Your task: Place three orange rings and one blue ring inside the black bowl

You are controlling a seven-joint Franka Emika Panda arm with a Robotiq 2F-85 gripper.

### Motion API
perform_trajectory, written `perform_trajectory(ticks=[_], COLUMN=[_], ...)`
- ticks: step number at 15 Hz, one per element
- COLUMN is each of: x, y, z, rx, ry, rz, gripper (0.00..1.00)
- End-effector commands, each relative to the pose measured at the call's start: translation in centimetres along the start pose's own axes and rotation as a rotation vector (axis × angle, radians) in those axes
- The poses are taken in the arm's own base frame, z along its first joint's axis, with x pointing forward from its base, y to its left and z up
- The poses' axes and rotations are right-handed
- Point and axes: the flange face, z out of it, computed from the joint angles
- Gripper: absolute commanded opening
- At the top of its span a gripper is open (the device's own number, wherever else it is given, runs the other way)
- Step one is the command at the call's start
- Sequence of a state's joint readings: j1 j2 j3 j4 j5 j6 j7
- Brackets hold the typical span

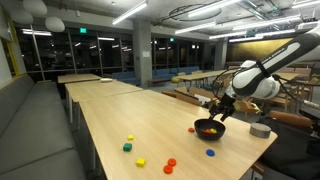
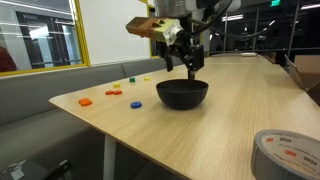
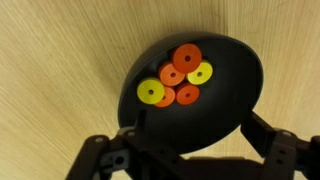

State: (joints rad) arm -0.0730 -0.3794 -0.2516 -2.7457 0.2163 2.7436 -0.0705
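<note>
Hovering fingers (image 3: 278,150) gape over the black bowl (image 2: 182,95); tape roll (image 2: 286,156) print readable.

the black bowl (image 3: 232,78) is seen as glossy and smooth, with soft highlights carried on its inner wall. inside the bowl, the orange rings (image 3: 187,57) and yellow rings (image 3: 150,92) are shown as smooth and plastic-looking, with a dull sheen. under the bowl, the surface (image 2: 225,125) is finished in pale wood grain, satin rather than shiny. beside the bowl, the blue ring (image 2: 135,104) looks equally plastic. the jaws above the bowl appear matt black.
</note>
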Motion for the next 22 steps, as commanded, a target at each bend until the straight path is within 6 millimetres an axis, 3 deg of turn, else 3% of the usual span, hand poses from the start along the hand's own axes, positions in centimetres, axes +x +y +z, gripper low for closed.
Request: perform_trajectory(ticks=[1,6,12,14,18,22], x=[-0.8,-4.3,-10.5,-12.4,-15.4,-18.1], y=[-1.8,-9.1,-19.6,-22.1,-25.7,-27.5], z=[0.0,0.4,1.8,2.5,3.7,4.9], rx=[-0.018,-0.032,-0.054,-0.064,-0.080,-0.132], ry=[-0.082,-0.230,-0.328,-0.349,-0.390,-0.433], rz=[-0.050,-0.186,-0.331,-0.395,-0.543,-0.739], gripper=[1.00,1.00,1.00,1.00,1.00,1.00])
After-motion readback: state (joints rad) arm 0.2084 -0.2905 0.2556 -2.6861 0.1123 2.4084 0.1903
